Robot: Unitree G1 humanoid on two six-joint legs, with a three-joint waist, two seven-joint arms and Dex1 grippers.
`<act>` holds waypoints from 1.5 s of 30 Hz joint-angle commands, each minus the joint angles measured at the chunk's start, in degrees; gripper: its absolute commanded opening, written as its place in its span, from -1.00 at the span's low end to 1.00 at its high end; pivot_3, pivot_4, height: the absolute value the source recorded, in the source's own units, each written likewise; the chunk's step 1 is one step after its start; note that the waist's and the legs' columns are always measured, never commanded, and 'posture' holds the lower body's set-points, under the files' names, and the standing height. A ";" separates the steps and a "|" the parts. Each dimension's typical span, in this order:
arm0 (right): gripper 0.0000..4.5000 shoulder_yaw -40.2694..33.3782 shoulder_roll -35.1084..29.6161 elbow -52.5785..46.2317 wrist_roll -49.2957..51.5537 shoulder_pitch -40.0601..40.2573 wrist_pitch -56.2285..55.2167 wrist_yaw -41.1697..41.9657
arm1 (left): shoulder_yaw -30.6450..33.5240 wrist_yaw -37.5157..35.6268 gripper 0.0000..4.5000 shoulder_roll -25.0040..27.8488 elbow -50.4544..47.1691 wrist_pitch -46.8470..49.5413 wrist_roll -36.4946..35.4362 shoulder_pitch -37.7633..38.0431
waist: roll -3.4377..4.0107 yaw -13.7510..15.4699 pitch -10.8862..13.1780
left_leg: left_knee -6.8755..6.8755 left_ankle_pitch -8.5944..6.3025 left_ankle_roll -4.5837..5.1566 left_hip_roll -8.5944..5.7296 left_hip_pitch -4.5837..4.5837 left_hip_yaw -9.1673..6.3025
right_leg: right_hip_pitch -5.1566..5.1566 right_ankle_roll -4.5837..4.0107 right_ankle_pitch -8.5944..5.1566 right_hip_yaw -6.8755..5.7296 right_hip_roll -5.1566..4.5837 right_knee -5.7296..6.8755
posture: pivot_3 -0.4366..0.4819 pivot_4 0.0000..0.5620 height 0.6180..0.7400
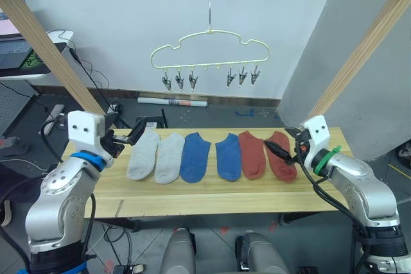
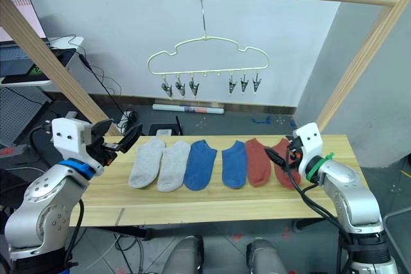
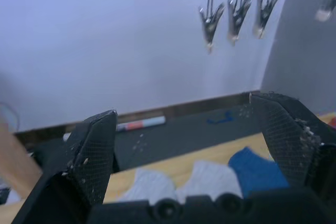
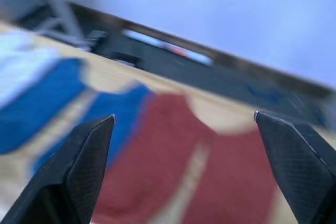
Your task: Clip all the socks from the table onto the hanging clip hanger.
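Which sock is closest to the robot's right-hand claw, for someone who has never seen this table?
Find the pale wooden table with six socks in a row. Go to the end near the right gripper. The last sock is rust red; its one neighbour is red too, but this one lies outermost, partly behind the gripper.

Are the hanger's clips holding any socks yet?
No. All six clips on the hanger hang bare; the six socks lie flat on the table.

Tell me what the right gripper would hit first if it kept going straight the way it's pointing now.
Probably the nearest rust red sock: the open right gripper angles down at it. Exact depth is unclear.
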 commanded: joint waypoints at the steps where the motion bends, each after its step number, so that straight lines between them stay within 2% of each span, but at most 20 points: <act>1: 1.00 0.67 0.56 -3.16 5.26 -4.50 0.38 3.83 | -0.94 1.32 0.83 -1.47 -0.95 -0.22 -1.25 -3.71 | -0.05 0.00 0.08 | 0.00 0.00 0.00 0.01 -0.01 -0.02 | -0.01 0.00 0.00 -0.01 0.02 0.00 | 0.12 -0.24 1.00; 2: 1.00 0.94 1.03 -3.32 6.09 -5.77 0.58 4.16 | -1.40 1.49 0.76 -1.87 -0.73 -0.15 -1.16 -4.54 | -0.07 0.00 0.11 | 0.00 0.00 0.00 0.01 -0.02 -0.06 | -0.01 0.01 0.00 -0.04 0.04 0.01 | 0.12 -0.24 1.00; 6: 1.00 2.40 3.48 -3.57 8.98 -10.80 1.55 4.37 | -4.07 2.90 0.21 -3.16 0.93 -0.51 0.81 -8.22 | -0.11 -0.05 0.17 | 0.00 0.00 0.00 0.03 -0.02 -0.09 | -0.01 0.02 0.01 -0.05 0.08 0.05 | 0.10 -0.20 1.00; 13: 1.00 3.56 7.93 -1.53 11.75 -16.94 0.87 4.56 | -6.98 5.56 0.21 -7.21 8.33 -5.42 4.80 -15.07 | -0.13 -0.05 0.58 | 0.03 0.00 0.00 0.02 -0.05 -0.10 | 0.00 0.04 0.03 -0.06 0.08 0.04 | 0.07 -0.13 1.00; 17: 1.00 4.58 8.44 0.47 12.02 -19.93 0.28 6.04 | -7.51 6.58 0.21 -9.79 13.80 -10.11 7.09 -17.70 | -0.12 -0.06 0.90 | 0.04 0.00 0.00 0.02 -0.05 -0.10 | 0.00 0.05 0.04 -0.06 0.08 0.04 | 0.06 -0.10 1.00; 26: 1.00 5.69 9.67 4.33 10.06 -23.18 -2.48 5.55 | -9.12 4.50 0.21 -12.77 27.40 -20.72 10.37 -25.65 | -0.14 -0.07 2.70 | 0.06 0.01 0.01 0.01 -0.14 -0.13 | -0.03 0.14 0.08 -0.10 0.08 0.05 | 0.04 0.03 1.00; 30: 1.00 5.81 9.73 3.68 10.33 -22.99 -2.20 5.11 | -9.89 4.26 -0.15 -13.58 29.53 -21.92 11.04 -27.18 | -0.15 -0.21 3.34 | 0.06 0.00 0.00 0.01 -0.16 -0.13 | -0.04 0.19 0.13 -0.09 0.07 0.04 | 0.02 0.07 1.00; 39: 1.00 5.69 10.06 2.05 10.99 -22.47 -1.23 3.56 | -9.87 4.72 -0.15 -14.00 32.81 -24.28 12.09 -30.15 | -0.12 -0.56 4.02 | 0.01 -0.02 -0.04 0.01 -0.21 -0.18 | -0.07 0.20 0.12 -0.15 0.07 0.04 | -0.01 0.08 1.00; 45: 1.00 5.22 10.36 1.50 11.45 -22.96 -1.02 2.96 | -9.49 4.99 -0.15 -12.95 31.33 -24.37 12.49 -30.72 | -0.16 -1.16 4.65 | 0.01 -0.02 -0.06 0.01 -0.21 -0.20 | -0.07 0.26 0.09 -0.17 0.06 0.05 | -0.01 0.09 1.00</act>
